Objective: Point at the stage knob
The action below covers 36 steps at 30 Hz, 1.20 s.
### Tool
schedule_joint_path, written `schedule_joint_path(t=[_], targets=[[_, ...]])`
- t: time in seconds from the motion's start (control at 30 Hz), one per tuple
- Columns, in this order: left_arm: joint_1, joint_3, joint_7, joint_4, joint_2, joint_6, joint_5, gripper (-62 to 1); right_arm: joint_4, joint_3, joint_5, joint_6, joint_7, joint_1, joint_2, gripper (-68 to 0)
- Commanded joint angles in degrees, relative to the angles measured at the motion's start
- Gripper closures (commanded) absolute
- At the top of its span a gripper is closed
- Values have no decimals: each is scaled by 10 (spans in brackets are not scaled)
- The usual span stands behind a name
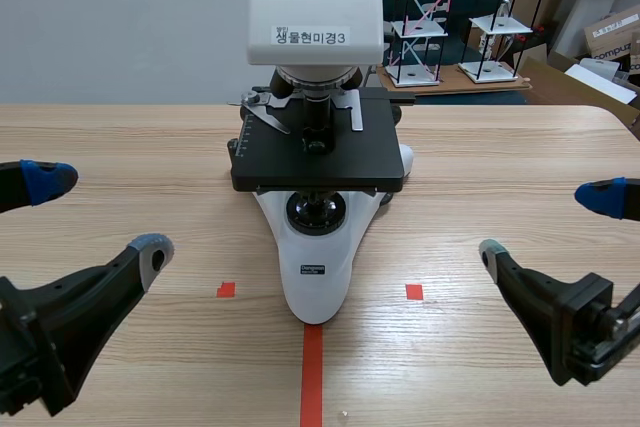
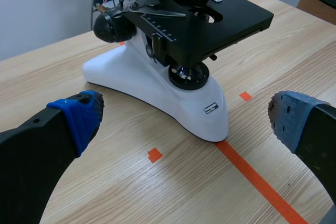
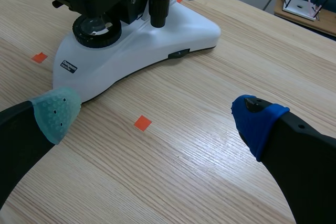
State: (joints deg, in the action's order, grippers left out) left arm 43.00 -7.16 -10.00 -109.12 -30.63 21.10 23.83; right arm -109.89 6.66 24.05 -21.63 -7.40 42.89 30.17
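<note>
Only right wrist view shows stage knob (image 3: pixel 159 8): blk cylinder hanging under microscope (image 1: pixel 316 277) stage, R side. Left gripper (image 1: pixel 98 215) & right gripper (image 1: pixel 546 224): fingers wide apart, empty.

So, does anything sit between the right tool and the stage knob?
Nothing visible does. Only bare wooden table lies between the open right tool and the black cylindrical stage knob, which hangs over the white microscope base.

The left gripper (image 2: pixel 185 119) hangs wide open, one blue-padded finger (image 2: pixel 79 118) at each side, with the white-footed microscope (image 2: pixel 149 83) on the wooden table (image 2: pixel 52 72) just ahead, its black stage (image 2: pixel 236 22) above the foot and an orange tape line (image 2: pixel 257 179) meeting the foot's tip.
</note>
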Motion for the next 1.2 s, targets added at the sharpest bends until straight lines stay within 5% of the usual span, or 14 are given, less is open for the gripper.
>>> schedule_joint_path(t=[0.0, 0.7, 0.77, 1.0, 1.17], targets=[[-2, 0, -32, -6, 0, 0, 4, -623, -4, 3, 6, 2, -9, 1, 6, -638], [-3, 0, -52, -6, 0, 0, 4, -623, -4, 3, 6, 2, -9, 1, 6, -633], [-3, 0, -52, -6, 0, 0, 4, -623, -4, 4, -3, 2, -9, 1, 10, -571], [-3, 0, -52, -6, 0, 0, 4, -623, -2, 39, -17, 10, 6, 0, 36, -85], [-3, 0, -52, -6, 0, 0, 4, -623, 29, 91, -17, 25, 8, -9, 42, -46]])
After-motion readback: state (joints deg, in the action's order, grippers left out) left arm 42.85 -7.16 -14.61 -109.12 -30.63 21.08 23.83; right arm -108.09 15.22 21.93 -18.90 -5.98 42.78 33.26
